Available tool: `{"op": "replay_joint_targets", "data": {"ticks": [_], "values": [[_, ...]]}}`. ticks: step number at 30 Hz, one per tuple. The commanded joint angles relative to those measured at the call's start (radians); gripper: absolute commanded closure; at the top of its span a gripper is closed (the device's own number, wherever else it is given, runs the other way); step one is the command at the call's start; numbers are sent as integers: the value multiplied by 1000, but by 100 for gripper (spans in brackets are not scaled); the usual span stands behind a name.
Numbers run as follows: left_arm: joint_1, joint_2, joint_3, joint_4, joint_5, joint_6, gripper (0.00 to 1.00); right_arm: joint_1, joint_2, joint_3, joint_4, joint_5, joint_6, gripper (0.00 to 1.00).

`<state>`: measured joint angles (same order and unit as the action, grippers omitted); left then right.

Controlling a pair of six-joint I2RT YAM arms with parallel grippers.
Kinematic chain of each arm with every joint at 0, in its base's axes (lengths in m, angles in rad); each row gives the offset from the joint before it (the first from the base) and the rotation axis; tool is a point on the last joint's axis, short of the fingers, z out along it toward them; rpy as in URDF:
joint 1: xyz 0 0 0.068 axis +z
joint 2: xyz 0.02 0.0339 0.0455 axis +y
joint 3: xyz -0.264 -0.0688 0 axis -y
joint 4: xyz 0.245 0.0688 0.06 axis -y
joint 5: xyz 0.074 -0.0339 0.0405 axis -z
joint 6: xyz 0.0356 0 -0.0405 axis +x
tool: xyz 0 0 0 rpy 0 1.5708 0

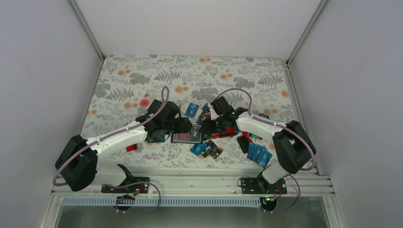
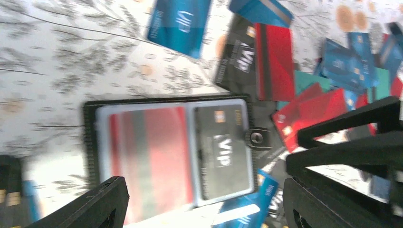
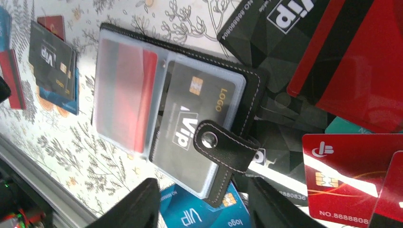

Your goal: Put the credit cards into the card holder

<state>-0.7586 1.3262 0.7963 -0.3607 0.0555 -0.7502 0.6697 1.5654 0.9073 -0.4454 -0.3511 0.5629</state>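
On the left, the left arm (image 1: pixel 119 135) lies low and long over the counter (image 1: pixel 142 76), reaching from its base toward the middle. A lone red card (image 1: pixel 131 148) lies just beside that arm. The left claw (image 1: pixel 183 126) hangs over the left end of the card holder (image 1: pixel 187 137). Its fingers (image 2: pixel 104 204) stand wide apart and hold nothing.

The card holder lies open and flat in the middle of the counter, between the two claws. Two cards are in it. A tucked red card (image 2: pixel 152 156) sits in the left see-through pocket. A black card (image 2: pixel 221 152) with white letters sits in the right pocket. The snap strap (image 3: pixel 223 147) is undone and lies over the edge of the black card.

The right claw (image 1: pixel 207 127) hangs over the right end of the holder, near the strap. It is partly open and nothing is in it. The right arm (image 1: pixel 266 126) comes up from its base, bends at a high elbow and reaches left.

Lots of cards are not put away yet. A blue card (image 1: pixel 191 110) lies behind the holder. A small bunch (image 1: pixel 206 149) lies in front of it. Some red cards (image 3: pixel 342 185) lie to its right, and a blue pile (image 1: pixel 259 154) sits far right. I think the job has only just begun.
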Motion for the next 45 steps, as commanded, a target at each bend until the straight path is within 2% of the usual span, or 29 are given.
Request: {"op": "replay_joint_targets", "data": {"ticks": [1,6,9,22,32,36,39,45], "values": [[75,-43,-11,-138,-34,109,19,27,22,60,-22,40,-46,49],[152,-19,-45,-124,44,181,22,75,87,146,-83,118,-74,35],[170,9,-49,-112,62,198,23,112,145,208,-142,195,-78,32],[217,32,-84,-79,93,200,28,267,364,463,-477,606,35,36],[219,18,-94,-73,95,186,31,298,428,526,-583,794,103,53],[217,10,-99,-77,88,181,31,301,415,537,-604,826,117,65],[219,16,-100,-79,79,173,32,300,389,531,-609,838,128,77],[221,30,-97,-77,74,160,33,298,339,470,-544,801,131,95]]}}
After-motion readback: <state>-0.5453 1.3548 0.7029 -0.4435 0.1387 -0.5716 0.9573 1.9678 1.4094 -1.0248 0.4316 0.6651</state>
